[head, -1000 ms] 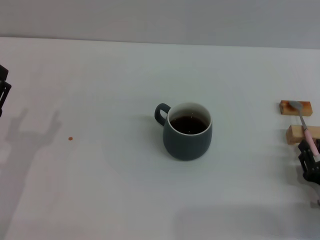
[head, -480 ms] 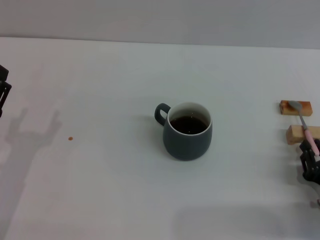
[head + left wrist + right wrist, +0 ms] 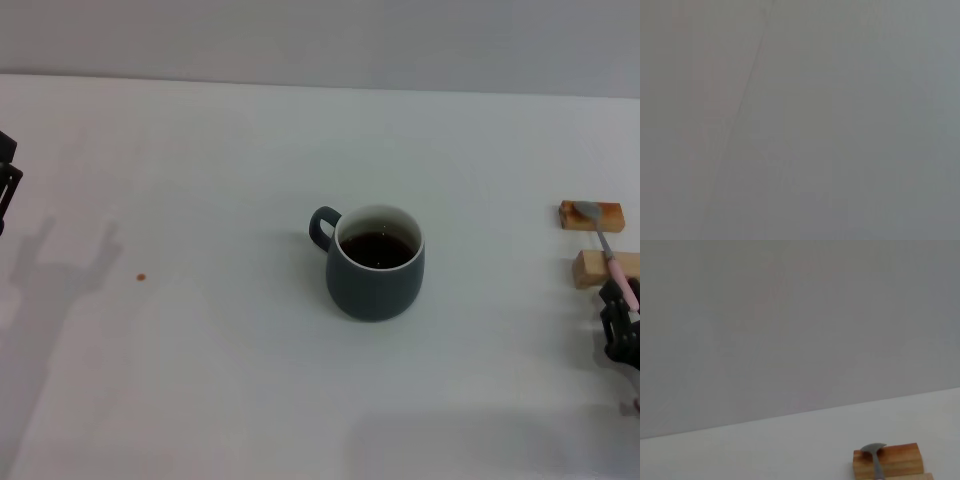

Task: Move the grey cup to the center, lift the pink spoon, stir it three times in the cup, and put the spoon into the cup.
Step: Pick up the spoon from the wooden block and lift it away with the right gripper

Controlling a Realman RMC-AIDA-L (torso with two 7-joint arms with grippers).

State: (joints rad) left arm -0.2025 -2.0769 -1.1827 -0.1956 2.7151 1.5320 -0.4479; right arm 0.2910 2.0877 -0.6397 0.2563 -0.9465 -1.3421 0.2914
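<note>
The grey cup (image 3: 375, 275) stands upright at the middle of the white table (image 3: 200, 380), with its handle toward my left and dark liquid inside. The pink spoon (image 3: 604, 238) lies across two wooden blocks at the far right, its metal bowl on the far block. That metal bowl also shows in the right wrist view (image 3: 872, 450). My right gripper (image 3: 620, 318) is at the near end of the spoon's pink handle, by the right edge of the head view. My left gripper (image 3: 6, 180) is parked at the far left edge.
The far wooden block (image 3: 591, 215) and the near wooden block (image 3: 595, 268) carry the spoon. The far block shows in the right wrist view (image 3: 890, 460). A small red speck (image 3: 141, 277) lies on the table at the left. The left wrist view shows only a plain grey surface.
My right gripper has closed a little at the spoon's handle. The cup and left arm have not moved; the spoon's bowl has swung slightly left.
</note>
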